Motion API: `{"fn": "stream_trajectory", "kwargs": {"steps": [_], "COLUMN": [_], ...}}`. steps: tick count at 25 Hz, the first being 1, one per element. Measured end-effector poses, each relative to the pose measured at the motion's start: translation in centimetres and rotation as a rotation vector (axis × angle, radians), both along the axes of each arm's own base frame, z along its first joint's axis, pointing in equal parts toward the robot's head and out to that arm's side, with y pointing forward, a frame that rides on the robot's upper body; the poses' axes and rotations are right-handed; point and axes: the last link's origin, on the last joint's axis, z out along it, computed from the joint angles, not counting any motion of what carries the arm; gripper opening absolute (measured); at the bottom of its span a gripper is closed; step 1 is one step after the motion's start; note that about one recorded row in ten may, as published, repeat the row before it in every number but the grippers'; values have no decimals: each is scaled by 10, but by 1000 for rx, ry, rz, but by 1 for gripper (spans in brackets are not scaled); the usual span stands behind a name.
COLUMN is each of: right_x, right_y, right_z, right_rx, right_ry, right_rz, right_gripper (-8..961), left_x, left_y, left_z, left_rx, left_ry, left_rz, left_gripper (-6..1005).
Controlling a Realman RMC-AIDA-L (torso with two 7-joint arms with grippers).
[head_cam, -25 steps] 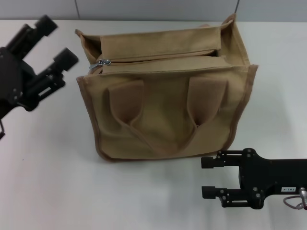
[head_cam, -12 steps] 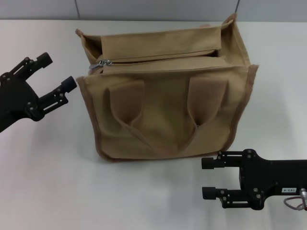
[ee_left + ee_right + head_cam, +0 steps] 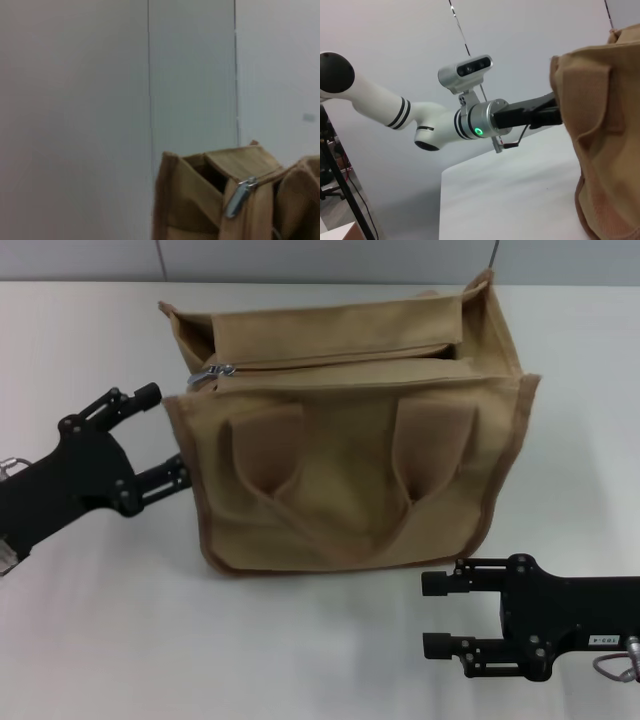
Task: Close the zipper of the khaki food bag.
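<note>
Khaki food bag (image 3: 350,440) stood mid-table, toward far edge; zipper (image 3: 330,358) slider at bag's left end. Left gripper (image 3: 160,435) spread wide beside bag's left side. Right gripper (image 3: 435,615) open, near front edge.

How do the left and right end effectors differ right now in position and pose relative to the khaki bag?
The left end effector sits at the khaki food bag's left end, one finger reaching the side wall; the right end effector lies on the table in front of the bag's right corner, apart from it. The left angles up towards the bag; the right lies level, pointing left. Both are open and empty.
</note>
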Motion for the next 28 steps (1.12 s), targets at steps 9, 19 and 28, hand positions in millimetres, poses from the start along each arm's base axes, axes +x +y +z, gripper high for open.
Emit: {"fn": "stream_trajectory", "kwargs": {"steps": [9,19,28], "right_x": [0,-1,-2], "right_y": [-1,0,0], "right_z": [0,1,1], "right_rx": [-3,-2,-3], "right_ry": [5,7,8], "right_rz": [1,3,6], "right_gripper": [662,661,659], "left_x": [-5,-7,-3], "left_y": [9,1,3], "left_z": [2,10,2], "left_rx": [147,264,317], "left_ry": [40,8,19], "left_rz": [19,16,-3], "left_gripper": [840,839,839]}}
